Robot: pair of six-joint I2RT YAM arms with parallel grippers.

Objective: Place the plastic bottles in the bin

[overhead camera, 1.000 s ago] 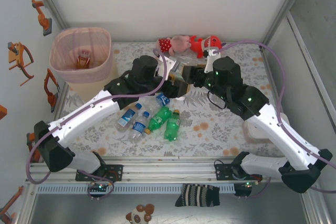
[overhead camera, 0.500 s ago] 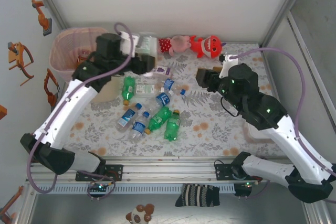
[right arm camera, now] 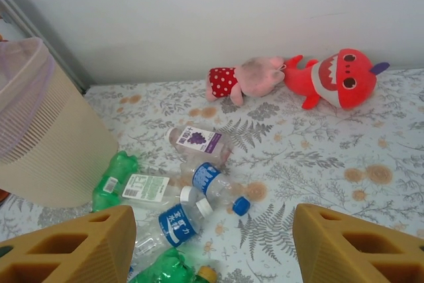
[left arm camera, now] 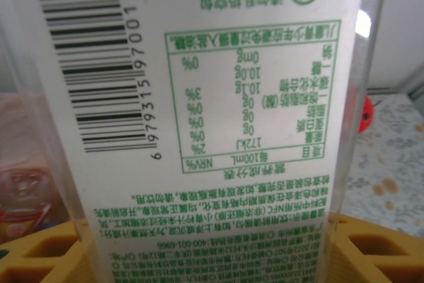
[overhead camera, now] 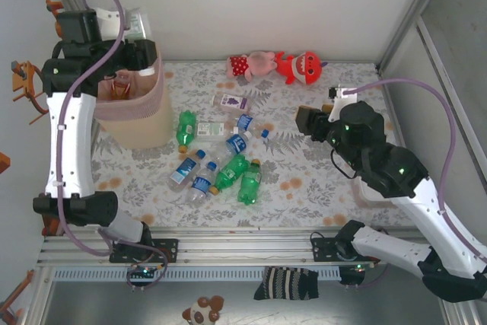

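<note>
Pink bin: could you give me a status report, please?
Left gripper shut on clear white-labelled plastic bottle above pink mesh bin. Right gripper open, empty. Other bottles lie on table.

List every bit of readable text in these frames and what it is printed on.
"6979315970015": barcode digits, white label of the held bottle.
"172kJ", "10.0g", "0mg", "NRV%": same label's nutrition table, seen upside down.
Green Chinese fine print on that label: too small to read reliably.
Labels on the grape-label bottle and blue-label bottle: too small to read.

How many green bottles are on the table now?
3. One green bottle beside the bin; a second green bottle and third green bottle side by side, farther forward. Others may be hidden.
</note>
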